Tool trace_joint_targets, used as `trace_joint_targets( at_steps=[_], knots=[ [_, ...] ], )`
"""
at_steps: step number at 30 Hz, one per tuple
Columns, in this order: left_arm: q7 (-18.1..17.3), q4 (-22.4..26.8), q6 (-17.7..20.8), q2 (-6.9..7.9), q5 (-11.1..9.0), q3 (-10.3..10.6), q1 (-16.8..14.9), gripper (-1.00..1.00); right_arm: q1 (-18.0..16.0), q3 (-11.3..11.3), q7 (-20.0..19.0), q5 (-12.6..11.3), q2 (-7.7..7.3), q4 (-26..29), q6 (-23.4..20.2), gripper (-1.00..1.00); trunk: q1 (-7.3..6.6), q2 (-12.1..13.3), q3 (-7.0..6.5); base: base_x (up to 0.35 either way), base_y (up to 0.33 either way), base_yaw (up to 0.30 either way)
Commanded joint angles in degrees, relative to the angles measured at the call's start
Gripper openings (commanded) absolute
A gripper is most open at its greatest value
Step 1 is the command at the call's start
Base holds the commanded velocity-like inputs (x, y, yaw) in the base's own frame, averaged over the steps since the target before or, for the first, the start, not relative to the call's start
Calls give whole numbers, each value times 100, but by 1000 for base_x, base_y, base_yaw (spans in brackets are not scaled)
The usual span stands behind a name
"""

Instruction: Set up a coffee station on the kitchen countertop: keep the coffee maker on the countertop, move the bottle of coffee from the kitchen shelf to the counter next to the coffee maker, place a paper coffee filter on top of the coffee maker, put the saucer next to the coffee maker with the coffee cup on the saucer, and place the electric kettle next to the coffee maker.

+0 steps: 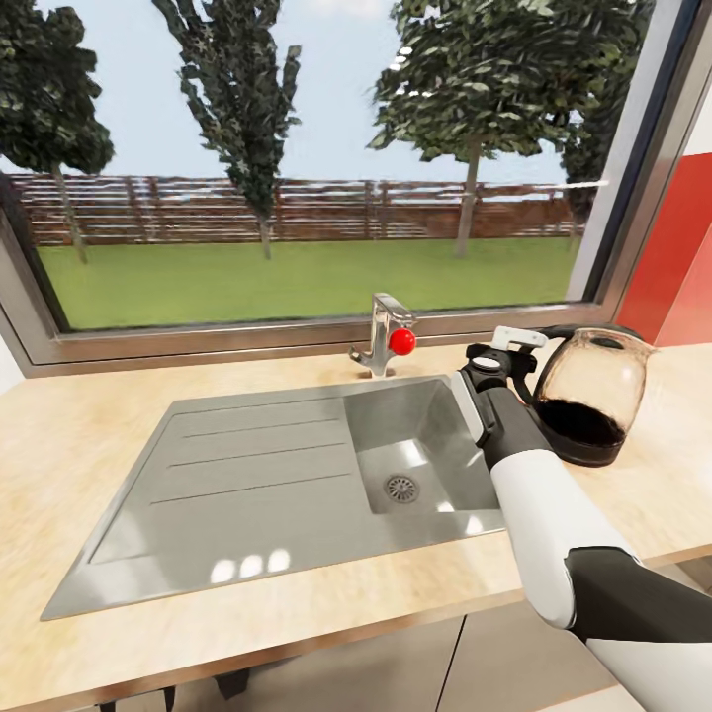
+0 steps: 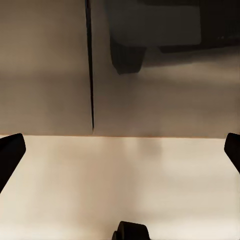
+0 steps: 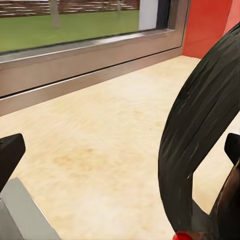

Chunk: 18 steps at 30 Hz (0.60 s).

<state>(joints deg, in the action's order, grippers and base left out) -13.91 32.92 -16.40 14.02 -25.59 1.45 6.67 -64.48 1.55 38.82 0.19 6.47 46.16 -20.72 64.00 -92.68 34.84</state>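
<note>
A glass electric kettle (image 1: 593, 396) with a black base and black handle stands on the wooden countertop (image 1: 89, 435), right of the sink. My right gripper (image 1: 524, 346) is at the kettle's handle. In the right wrist view the curved black handle (image 3: 200, 125) rises between the two fingers, close to the right fingertip (image 3: 233, 147), and the right gripper (image 3: 120, 152) is open. My left gripper (image 2: 120, 150) is open too, with nothing between its fingers, hanging below the counter's front edge by the cabinet doors (image 2: 45, 65). The coffee maker, coffee bottle, filter, saucer and cup are out of view.
A steel sink (image 1: 425, 435) with a drainboard (image 1: 227, 475) lies in the middle of the counter. A faucet (image 1: 384, 336) with a red knob stands behind it. A wide window (image 1: 297, 168) runs along the back; a red wall (image 1: 682, 247) is at the right.
</note>
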Motion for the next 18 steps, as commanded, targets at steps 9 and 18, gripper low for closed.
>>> trace_joint_targets(
  at_steps=[9, 18],
  knots=[
    [-24, 4, -4, 7, -59, 14, 1, 100, -3, 12, 11, 2, -23, 7, -38, 100, 0, -3, 5, 37, 0, 0],
    [-24, 4, -4, 7, -60, 13, 1, 100, -3, 12, 11, -1, -23, 7, -37, 100, 0, -3, 5, 12, 0, 0]
  ],
)
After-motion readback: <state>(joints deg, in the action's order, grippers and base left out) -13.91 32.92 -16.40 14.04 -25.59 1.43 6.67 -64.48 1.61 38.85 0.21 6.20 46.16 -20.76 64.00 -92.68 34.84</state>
